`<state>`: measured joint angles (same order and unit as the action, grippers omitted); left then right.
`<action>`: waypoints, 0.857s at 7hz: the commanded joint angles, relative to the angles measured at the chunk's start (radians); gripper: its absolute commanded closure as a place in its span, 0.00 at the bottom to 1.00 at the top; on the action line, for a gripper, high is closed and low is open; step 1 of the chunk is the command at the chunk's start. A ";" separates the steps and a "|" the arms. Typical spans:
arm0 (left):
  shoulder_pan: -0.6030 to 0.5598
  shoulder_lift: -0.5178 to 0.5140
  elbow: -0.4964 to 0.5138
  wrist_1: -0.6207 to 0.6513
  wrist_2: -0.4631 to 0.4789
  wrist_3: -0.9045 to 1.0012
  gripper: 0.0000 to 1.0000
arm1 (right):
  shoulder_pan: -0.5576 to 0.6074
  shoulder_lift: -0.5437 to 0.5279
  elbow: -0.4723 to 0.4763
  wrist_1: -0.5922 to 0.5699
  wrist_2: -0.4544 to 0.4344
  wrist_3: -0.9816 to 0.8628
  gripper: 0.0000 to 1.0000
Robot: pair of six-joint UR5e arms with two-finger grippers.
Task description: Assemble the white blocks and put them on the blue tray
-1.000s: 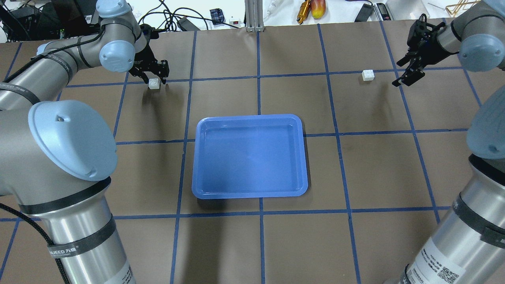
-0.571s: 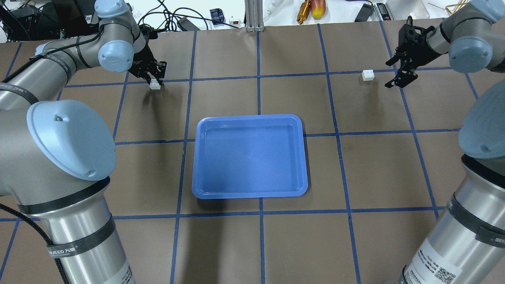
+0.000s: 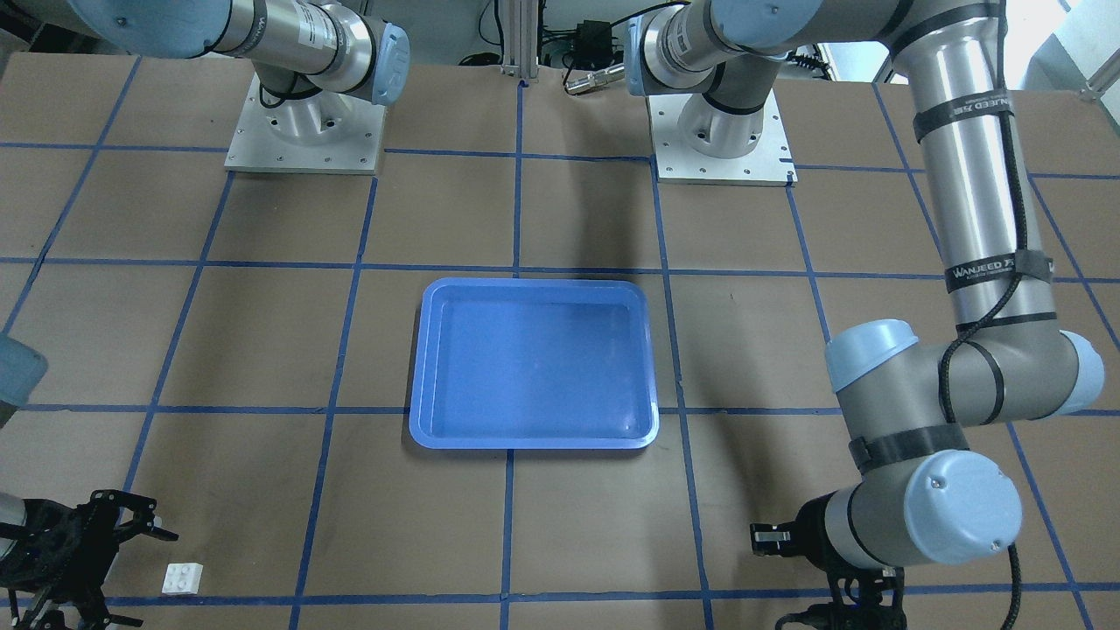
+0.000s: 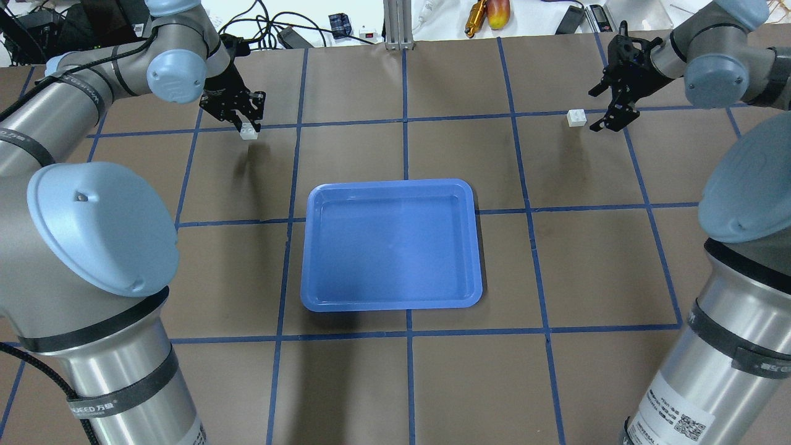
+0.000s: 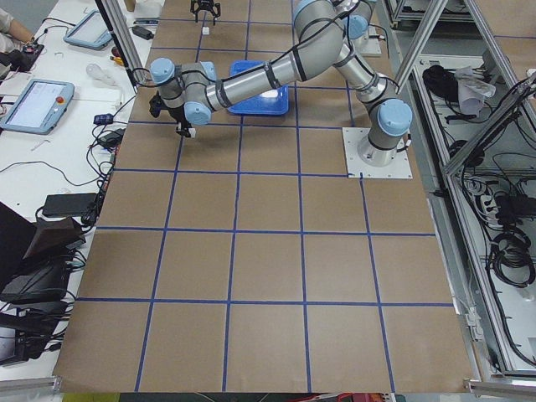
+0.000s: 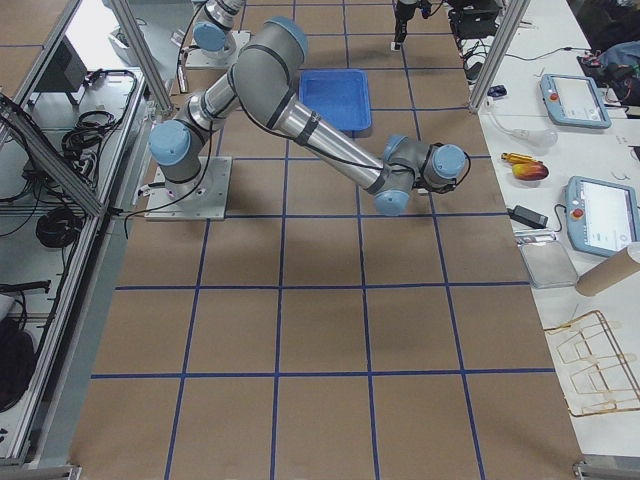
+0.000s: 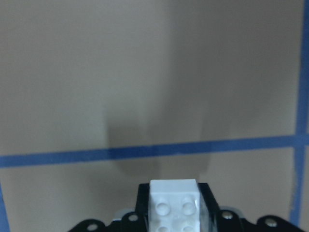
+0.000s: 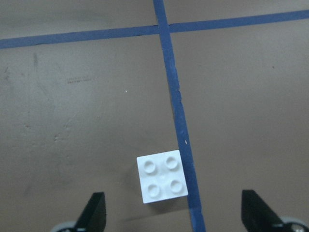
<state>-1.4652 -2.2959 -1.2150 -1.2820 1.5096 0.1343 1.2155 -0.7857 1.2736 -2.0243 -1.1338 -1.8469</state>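
The blue tray [image 4: 390, 183] lies empty at the table's middle, and shows in the front view [image 3: 534, 283] too. My left gripper [image 4: 249, 127] is shut on one white block [image 4: 249, 133] and holds it just above the table at the far left. The left wrist view shows that block [image 7: 175, 203] between the fingers. The second white block [image 4: 576, 117] sits on the table at the far right. My right gripper [image 4: 594, 111] is open beside and over it. In the right wrist view that block [image 8: 161, 182] lies between the spread fingers [image 8: 94, 212].
Brown table paper carries a blue tape grid. Cables, tools and a fruit [image 4: 498, 12] lie on the white bench beyond the far edge. An aluminium post [image 4: 394, 25] stands at the far middle. The arm base plates [image 3: 302, 131] sit at the robot's side.
My left gripper has shut on its white block and lifted it off the table, a little to the right. My right gripper has moved left, close to the other block.
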 commanded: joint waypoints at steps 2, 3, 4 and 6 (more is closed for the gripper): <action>-0.137 0.191 -0.200 -0.016 -0.014 -0.167 0.78 | 0.006 0.013 -0.007 0.019 -0.029 -0.058 0.00; -0.164 0.243 -0.251 -0.017 -0.020 -0.279 0.78 | 0.007 0.014 -0.007 0.030 -0.029 -0.055 0.00; -0.205 0.280 -0.282 -0.022 -0.016 -0.321 0.78 | 0.007 0.016 -0.007 0.032 -0.029 -0.052 0.05; -0.280 0.334 -0.360 0.010 -0.011 -0.428 0.78 | 0.012 0.016 -0.007 0.030 -0.030 -0.051 0.08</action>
<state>-1.7050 -1.9952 -1.5296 -1.2914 1.4984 -0.2149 1.2249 -0.7705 1.2671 -1.9939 -1.1629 -1.8985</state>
